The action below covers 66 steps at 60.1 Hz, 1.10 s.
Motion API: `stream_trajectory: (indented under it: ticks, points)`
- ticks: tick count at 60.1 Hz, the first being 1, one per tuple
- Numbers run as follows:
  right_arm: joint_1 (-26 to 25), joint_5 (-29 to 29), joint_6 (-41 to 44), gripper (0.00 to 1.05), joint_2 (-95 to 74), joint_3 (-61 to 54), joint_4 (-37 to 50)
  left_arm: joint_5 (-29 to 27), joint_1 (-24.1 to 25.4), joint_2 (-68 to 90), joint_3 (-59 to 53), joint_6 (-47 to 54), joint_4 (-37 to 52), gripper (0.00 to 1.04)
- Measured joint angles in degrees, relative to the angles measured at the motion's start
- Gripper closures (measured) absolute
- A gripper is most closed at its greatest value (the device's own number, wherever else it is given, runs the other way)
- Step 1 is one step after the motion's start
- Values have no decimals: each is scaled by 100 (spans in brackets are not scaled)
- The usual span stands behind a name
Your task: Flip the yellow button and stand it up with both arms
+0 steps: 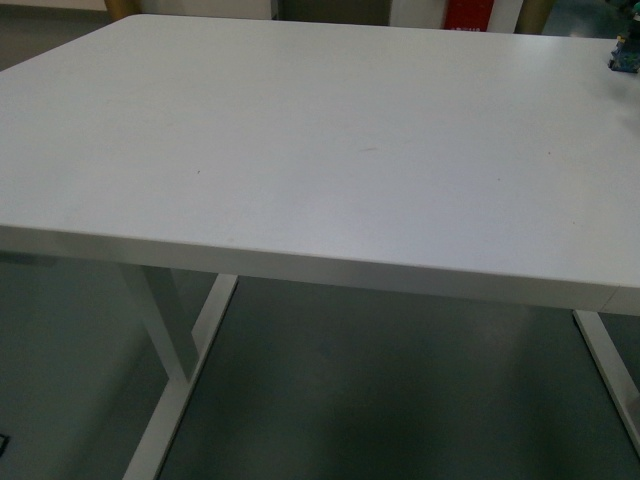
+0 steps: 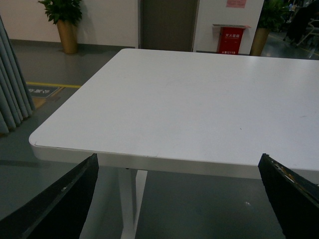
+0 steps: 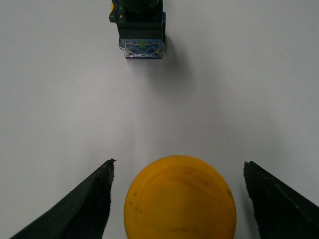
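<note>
Yellow button between spread fingers of right gripper, untouched. Second switch block ahead, well apart, on white table.

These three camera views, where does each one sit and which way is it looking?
Front view: on the robot's body, looking across the white table; no arm shows.
Left wrist view: off the table's edge, facing the room; open left gripper.
Right wrist view: above the yellow button, between open right gripper fingers.
All three share the table; the second switch also shows at front view's far right.
</note>
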<state>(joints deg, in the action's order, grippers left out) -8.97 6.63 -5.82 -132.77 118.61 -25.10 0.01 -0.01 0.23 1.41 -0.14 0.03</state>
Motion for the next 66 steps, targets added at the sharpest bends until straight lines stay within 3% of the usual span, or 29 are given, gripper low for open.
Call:
stream_trajectory:
  ticks: [9,46,66]
  points:
    - [-13,-2,-7,5,2,-7,74,-2,0,0,0,0,0,6]
    - [-37,-238,9,7,68,-48,52,-2,0,0,0,0,0,6]
    - [-234,-1547,120,7,1547,-1488,625,0,0,0,0,0,0,6]
